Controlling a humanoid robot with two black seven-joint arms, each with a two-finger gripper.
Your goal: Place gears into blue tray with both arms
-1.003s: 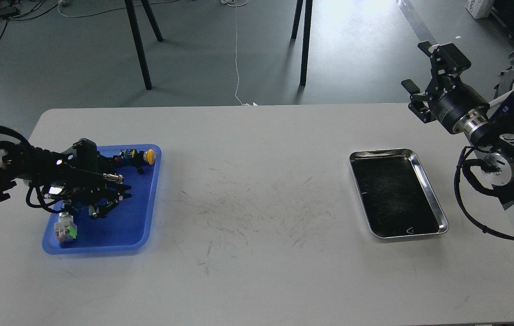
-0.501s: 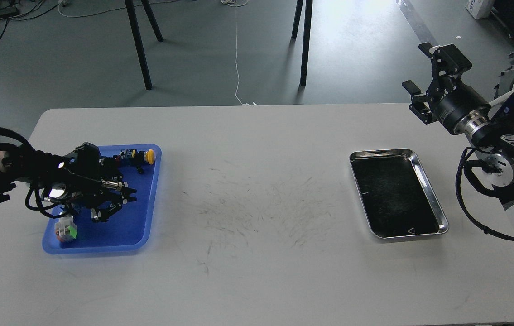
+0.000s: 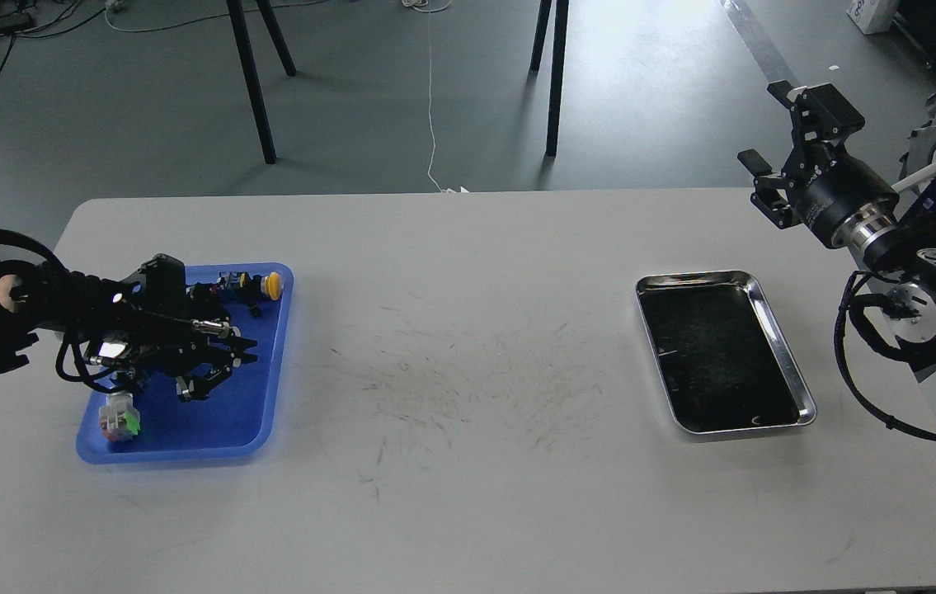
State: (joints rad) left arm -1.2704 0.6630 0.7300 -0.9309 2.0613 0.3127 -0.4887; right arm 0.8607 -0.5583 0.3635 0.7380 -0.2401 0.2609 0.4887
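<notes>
My claws above the white table (image 3: pixel 468 330): left over the blue tray (image 3: pixel 270 363), right raised beyond the steel tray (image 3: pixel 789 363).

My left claw (image 3: pixel 224 371), fingers spread and empty, has slid a little toward the tray's right rim; likely starting a grasp. My right claw (image 3: pixel 773 124) gapes, drifting away. Gears: none I can pick out.

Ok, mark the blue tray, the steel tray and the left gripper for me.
blue tray (image 3: pixel 224 433): head view, bare floor near its front right corner.
steel tray (image 3: pixel 779 338): head view, its shiny right rim.
left gripper (image 3: pixel 224 367): head view, midway between its fingertips, over the blue tray.
</notes>
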